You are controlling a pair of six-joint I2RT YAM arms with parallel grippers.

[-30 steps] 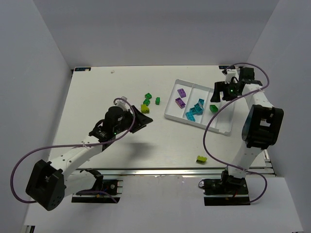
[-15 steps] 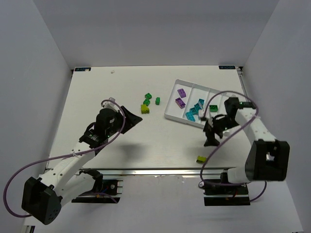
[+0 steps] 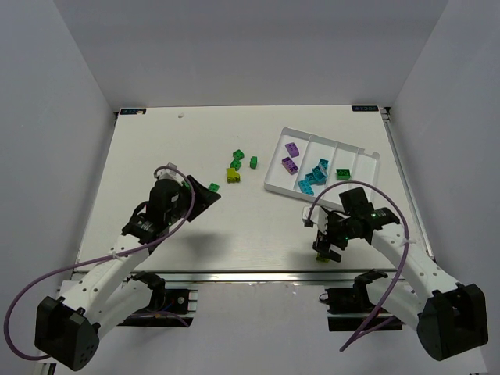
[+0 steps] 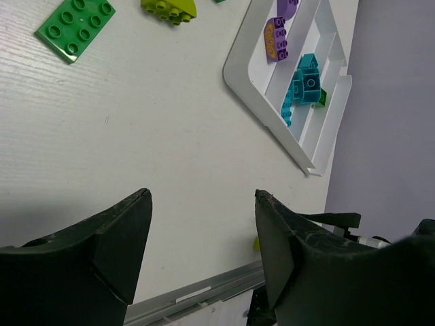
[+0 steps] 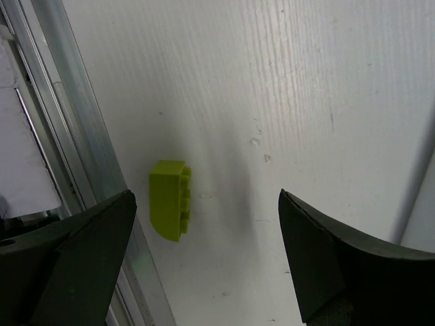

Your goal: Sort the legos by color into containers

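Note:
The white tray (image 3: pixel 275 186) holds two purple bricks (image 3: pixel 291 156) in its left compartment, several teal bricks (image 3: pixel 312 176) in the second one and a green brick (image 3: pixel 343 173) in the third one. Green bricks (image 3: pixel 239 158), a yellow-green brick (image 3: pixel 233 176) and a flat green plate (image 3: pixel 213 187) lie loose left of the tray. My right gripper (image 5: pixel 207 204) is open and empty, low over a yellow-green brick (image 5: pixel 170 200) at the table's front edge; the brick lies near its left finger. My left gripper (image 4: pixel 202 204) is open and empty, just near of the green plate (image 4: pixel 75 27).
An aluminium rail (image 5: pixel 61 136) runs along the front edge right beside the yellow-green brick. In the left wrist view the tray (image 4: pixel 238 75) lies ahead to the right. White walls enclose the table on three sides.
My right arm swung from the tray's far right end down to the front edge, over the yellow-green brick. My left arm drew back toward the near left.

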